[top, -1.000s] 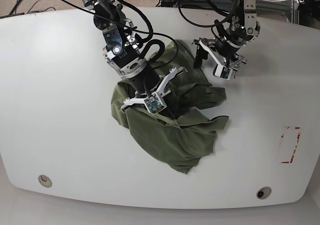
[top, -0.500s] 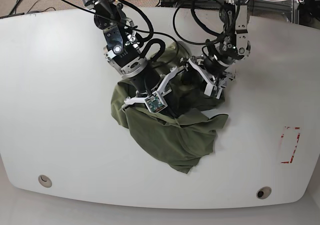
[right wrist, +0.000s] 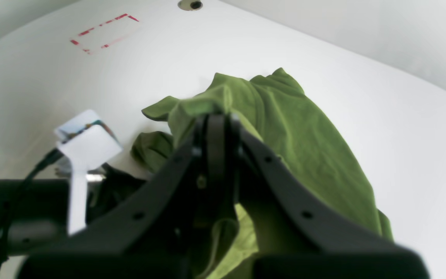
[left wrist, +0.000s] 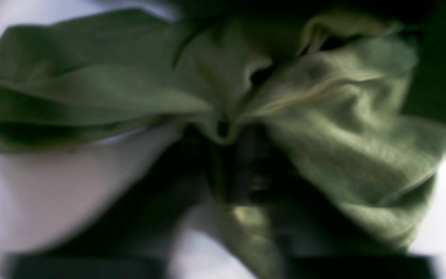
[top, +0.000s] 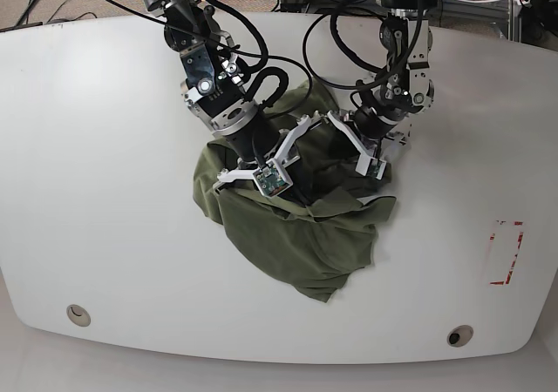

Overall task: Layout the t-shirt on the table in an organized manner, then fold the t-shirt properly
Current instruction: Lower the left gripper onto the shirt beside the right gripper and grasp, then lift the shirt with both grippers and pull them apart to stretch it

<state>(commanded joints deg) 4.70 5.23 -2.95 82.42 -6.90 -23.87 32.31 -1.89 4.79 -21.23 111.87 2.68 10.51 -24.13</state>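
T-shirt (top: 296,235) crumpled mid-table (top: 105,174), bunched between closed right hand (right wrist: 215,128) fingers.

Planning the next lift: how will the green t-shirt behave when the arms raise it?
Probably floppy: the t-shirt lies crumpled in soft folds. It likely drapes and sags from whatever point is pinched, as fabric bunches around the right tool. It may slide easily over the glossy table, so dragging could shift the whole heap.
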